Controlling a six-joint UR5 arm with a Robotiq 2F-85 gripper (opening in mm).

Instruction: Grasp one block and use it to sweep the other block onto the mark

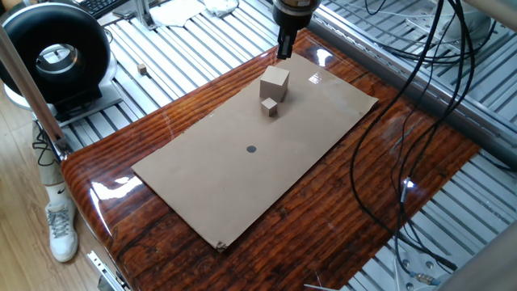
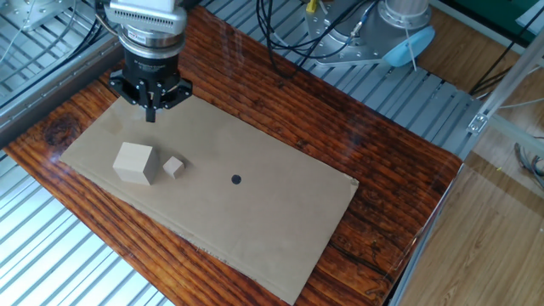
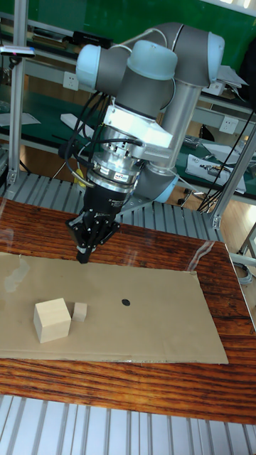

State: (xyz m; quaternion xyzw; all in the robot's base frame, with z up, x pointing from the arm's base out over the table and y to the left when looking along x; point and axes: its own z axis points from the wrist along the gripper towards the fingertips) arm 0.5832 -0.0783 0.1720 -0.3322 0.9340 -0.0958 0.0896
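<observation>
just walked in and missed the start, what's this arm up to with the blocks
The arm's gripper hangs over the far edge of the cardboard sheet, fingers pinched together and holding nothing. The big block and the small block sit side by side on the sheet, with a small gap between them. The black dot lies a bit beyond the small block. Neither block has been grasped yet.

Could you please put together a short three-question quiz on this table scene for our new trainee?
1. True or false: the pincer holds the large pale wooden cube.
2. What sits between the large cube and the round dark mark? A) small tan wooden cube B) shoe C) cable
3. Which surface carries both cubes?

Key: 1. False, it hangs apart, fingers together. 2. A, the small tan wooden cube. 3. The brown cardboard sheet.
</observation>
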